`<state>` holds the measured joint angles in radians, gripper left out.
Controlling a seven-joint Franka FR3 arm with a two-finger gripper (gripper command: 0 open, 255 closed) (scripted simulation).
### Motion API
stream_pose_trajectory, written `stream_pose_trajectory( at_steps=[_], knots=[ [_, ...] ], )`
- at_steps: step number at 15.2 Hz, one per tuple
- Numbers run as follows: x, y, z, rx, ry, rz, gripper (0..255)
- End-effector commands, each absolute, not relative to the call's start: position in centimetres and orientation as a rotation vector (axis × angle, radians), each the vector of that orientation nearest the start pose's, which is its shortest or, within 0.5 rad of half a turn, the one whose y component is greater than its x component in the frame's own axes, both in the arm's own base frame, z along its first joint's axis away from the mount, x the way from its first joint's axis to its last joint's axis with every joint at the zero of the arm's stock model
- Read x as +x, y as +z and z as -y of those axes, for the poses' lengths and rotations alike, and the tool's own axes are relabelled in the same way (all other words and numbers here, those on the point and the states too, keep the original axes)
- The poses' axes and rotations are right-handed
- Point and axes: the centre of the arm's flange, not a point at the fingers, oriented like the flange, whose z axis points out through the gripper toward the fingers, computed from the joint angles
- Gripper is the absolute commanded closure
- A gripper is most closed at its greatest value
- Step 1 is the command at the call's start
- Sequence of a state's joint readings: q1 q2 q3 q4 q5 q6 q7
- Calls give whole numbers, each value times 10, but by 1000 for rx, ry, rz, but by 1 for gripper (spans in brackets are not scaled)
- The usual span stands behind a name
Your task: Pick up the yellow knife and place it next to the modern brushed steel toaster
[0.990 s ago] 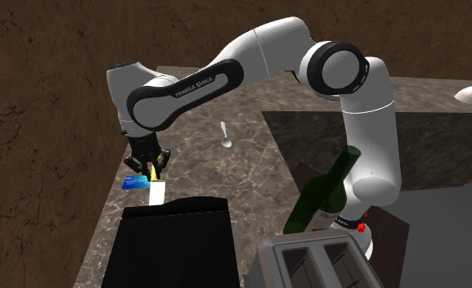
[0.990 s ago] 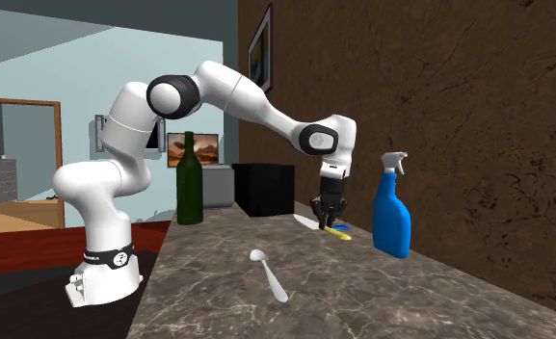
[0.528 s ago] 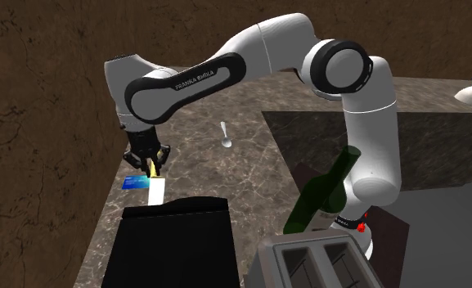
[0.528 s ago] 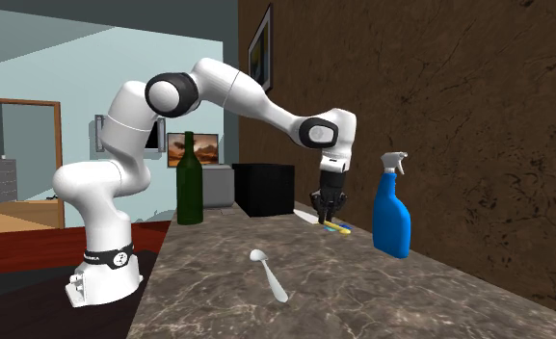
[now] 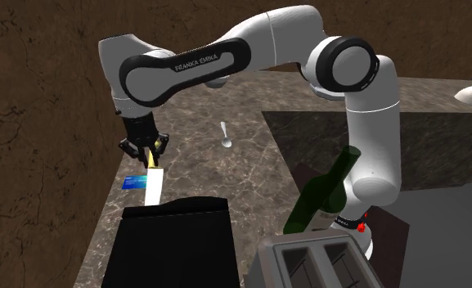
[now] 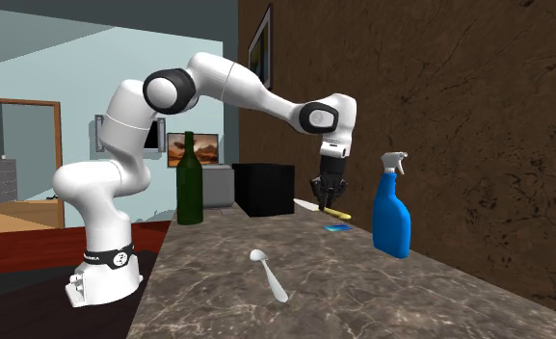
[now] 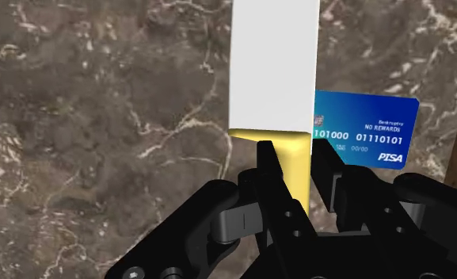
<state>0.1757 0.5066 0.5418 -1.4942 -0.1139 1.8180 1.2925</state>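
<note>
My gripper (image 5: 143,152) is shut on the yellow knife (image 5: 153,182), clasping its yellow handle (image 7: 291,158). The white blade (image 7: 272,63) points away from the hand. The knife hangs above the dark marble counter (image 5: 201,164), over a blue bank card (image 5: 132,182). In the second exterior view the gripper (image 6: 330,197) holds the knife (image 6: 334,210) left of a blue spray bottle (image 6: 392,207). The brushed steel toaster (image 5: 316,262) sits at the shoulder view's bottom edge, beside the stand.
A black box-shaped appliance (image 5: 177,245) stands between the knife and the toaster. A dark green bottle (image 5: 324,192) stands beside the arm's base. A white spoon (image 5: 226,135) lies mid-counter. A brown wall (image 6: 439,116) borders the counter behind the spray bottle.
The gripper has risen off the counter with the knife in it, and the blue card beneath now lies uncovered.
</note>
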Motion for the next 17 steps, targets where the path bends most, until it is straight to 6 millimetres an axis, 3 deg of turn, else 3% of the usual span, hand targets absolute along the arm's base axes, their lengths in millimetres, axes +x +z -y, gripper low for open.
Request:
stream_pose_trajectory(
  at_steps=[1, 17],
  knots=[
    [548, 411, -391, -3010, 289, -903, 255],
    [548, 496, -391, -3010, 289, -903, 255]
  ],
)
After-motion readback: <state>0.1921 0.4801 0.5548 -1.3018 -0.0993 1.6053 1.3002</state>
